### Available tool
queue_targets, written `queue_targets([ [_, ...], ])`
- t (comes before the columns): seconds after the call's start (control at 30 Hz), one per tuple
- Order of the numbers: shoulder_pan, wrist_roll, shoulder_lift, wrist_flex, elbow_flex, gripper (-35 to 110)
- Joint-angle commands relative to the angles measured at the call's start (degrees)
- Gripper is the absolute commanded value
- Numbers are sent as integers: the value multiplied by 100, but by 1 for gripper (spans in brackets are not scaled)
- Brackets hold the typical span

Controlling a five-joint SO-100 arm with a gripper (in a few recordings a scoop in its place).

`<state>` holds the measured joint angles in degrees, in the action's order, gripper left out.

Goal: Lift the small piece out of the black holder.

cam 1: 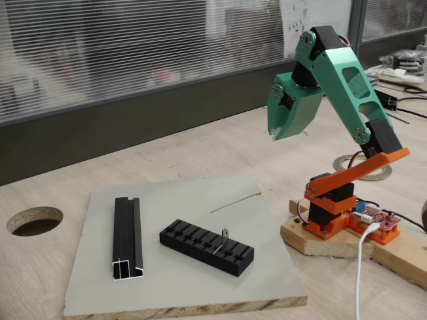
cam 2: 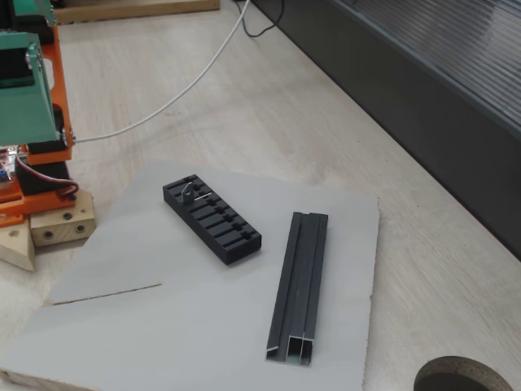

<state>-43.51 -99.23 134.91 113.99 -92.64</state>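
The black holder (cam 1: 207, 248) (cam 2: 212, 220) lies on a grey board, a low slotted block set at an angle. The small piece (cam 1: 223, 237) (cam 2: 189, 193) sits in one slot toward one end, its bent tab sticking up above the block. My green gripper (cam 1: 273, 133) hangs high above the table beyond the board's far right corner, well away from the holder. It points down, and its fingers look shut with nothing between them.
A glossy black channel rail (cam 1: 127, 237) (cam 2: 301, 281) lies on the grey board (cam 1: 167, 200) (cam 2: 163, 326) beside the holder. A thin grey wire-like line (cam 1: 233, 201) marks the board. A round hole (cam 1: 35, 220) is cut in the wooden table. The orange arm base (cam 1: 333, 213) stands on a wooden block.
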Motion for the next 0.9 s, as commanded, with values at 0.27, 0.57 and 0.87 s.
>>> queue_targets([
  [0.27, 0, 0, 413, 123, -9, 3],
  [0.57, 0, 0, 422, 114, -9, 3],
  [0.87, 88, -62, 422, 79, -9, 3],
])
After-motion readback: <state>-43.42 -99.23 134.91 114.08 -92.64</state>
